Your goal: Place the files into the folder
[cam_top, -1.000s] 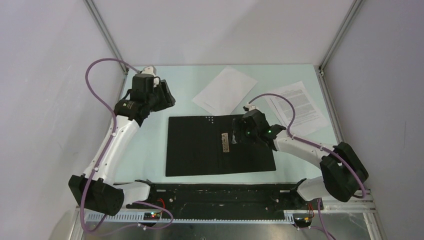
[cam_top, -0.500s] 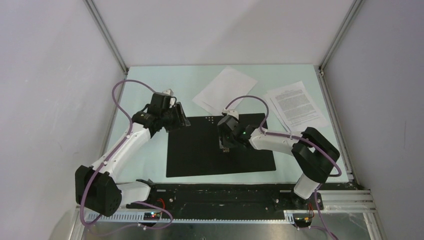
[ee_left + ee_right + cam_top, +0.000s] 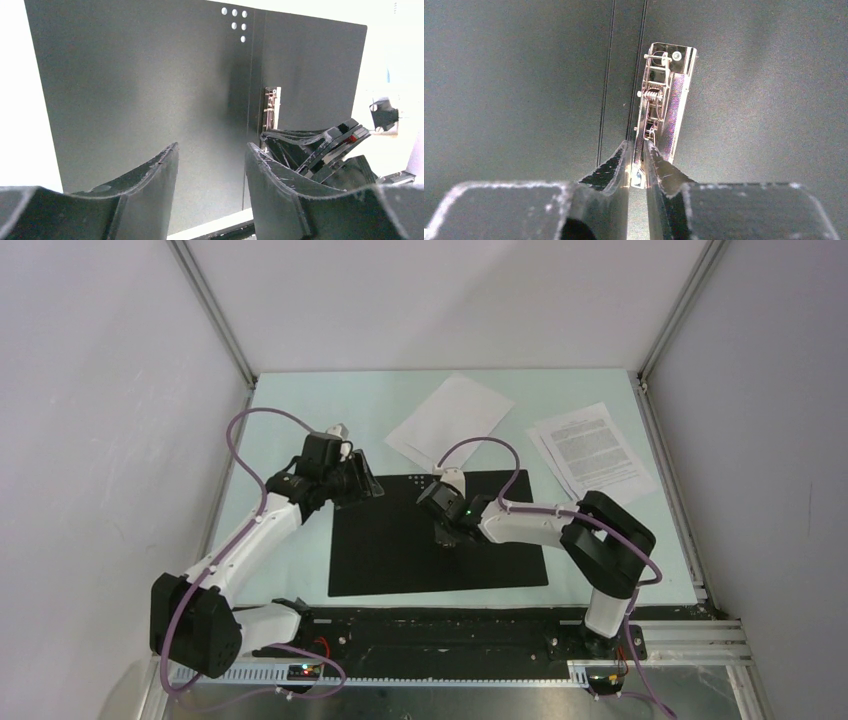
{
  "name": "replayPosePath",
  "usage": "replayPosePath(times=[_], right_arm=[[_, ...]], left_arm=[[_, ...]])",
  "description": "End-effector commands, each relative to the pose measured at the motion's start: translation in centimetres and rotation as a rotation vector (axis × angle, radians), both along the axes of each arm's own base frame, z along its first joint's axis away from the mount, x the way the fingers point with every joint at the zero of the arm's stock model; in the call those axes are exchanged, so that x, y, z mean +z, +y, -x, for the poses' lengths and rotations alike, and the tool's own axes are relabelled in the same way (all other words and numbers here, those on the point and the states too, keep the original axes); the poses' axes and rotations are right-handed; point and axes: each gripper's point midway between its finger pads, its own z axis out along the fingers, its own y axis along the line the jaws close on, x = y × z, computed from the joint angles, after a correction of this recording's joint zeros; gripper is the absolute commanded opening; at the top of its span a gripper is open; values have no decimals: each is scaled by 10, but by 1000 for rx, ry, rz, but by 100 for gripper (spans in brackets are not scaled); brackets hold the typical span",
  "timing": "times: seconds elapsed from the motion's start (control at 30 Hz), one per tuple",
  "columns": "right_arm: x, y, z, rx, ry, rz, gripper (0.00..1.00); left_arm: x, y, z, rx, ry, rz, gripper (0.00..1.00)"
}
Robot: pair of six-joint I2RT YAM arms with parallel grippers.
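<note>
The folder (image 3: 400,550) lies open and flat mid-table, black inside up, with white dots near its far edge. A metal clip (image 3: 666,95) runs along its centre fold. My right gripper (image 3: 638,145) is shut on the clip's thin lever; from above it (image 3: 447,535) sits at the folder's middle. My left gripper (image 3: 211,147) hovers open and empty over the folder's left half, near the far left corner (image 3: 368,483). The files lie behind the folder: a blank white sheet (image 3: 450,420) and printed sheets (image 3: 592,452) at the far right.
Grey walls with metal corner posts (image 3: 215,315) enclose the pale green table. The arms' black base rail (image 3: 440,625) runs along the near edge. In the left wrist view the right gripper (image 3: 320,145) stands just beside the clip (image 3: 271,107).
The right gripper moved left along the folder to the clip and closed on its lever. The left arm swung in from the far left and lowered over the folder's corner.
</note>
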Motion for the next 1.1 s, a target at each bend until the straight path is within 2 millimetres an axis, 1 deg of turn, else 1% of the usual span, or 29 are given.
replayPosePath(times=[0.0, 0.13, 0.23, 0.27, 0.3, 0.33, 0.37, 0.4, 0.43, 0.47, 0.6, 0.67, 0.73, 0.83, 0.9, 1.03, 1.07], right_arm=[[5, 11, 7, -12, 2, 1, 18], [2, 11, 18, 9, 16, 23, 14], [-1, 13, 26, 80, -4, 50, 13], [1, 15, 29, 106, -12, 44, 13], [-1, 15, 32, 132, -24, 43, 13], [2, 18, 32, 157, -34, 20, 13], [-3, 12, 33, 165, -23, 22, 13], [0, 16, 33, 188, -25, -6, 13], [-1, 11, 31, 186, -21, -9, 13], [0, 12, 32, 204, -17, -20, 13], [10, 14, 29, 213, -22, -55, 24], [16, 15, 29, 206, -19, -73, 28], [22, 15, 29, 186, -12, -78, 34], [27, 9, 30, 152, -3, -56, 35], [28, 4, 34, 135, 6, -37, 33], [29, 4, 39, 117, 12, -11, 29], [29, 6, 40, 118, 13, -9, 28]], left_arm=[[10, -5, -5, 1, -45, 36, 56], [5, -6, -6, 5, -30, 44, 56], [-3, -12, -5, 3, -2, 69, 56], [-8, -15, -6, 0, 9, 73, 57], [-13, -17, -6, 3, 28, 78, 57], [-16, -20, -5, 6, 35, 85, 57], [-23, -21, -5, 14, 54, 83, 57], [-29, -23, -3, 29, 73, 94, 57], [-37, -23, -3, 41, 94, 92, 57], [-44, -23, 0, 63, 116, 102, 57], [-76, -14, 10, 179, 197, 88, 57], [-88, -8, 15, 240, 226, 77, 56], [-98, -1, 21, 297, 249, 66, 57], [-107, 5, 27, 357, 266, 56, 58], [-111, 10, 29, 400, 273, 52, 59], [-115, 13, 34, 430, 274, 43, 59], [-116, 14, 35, 432, 273, 41, 59]])
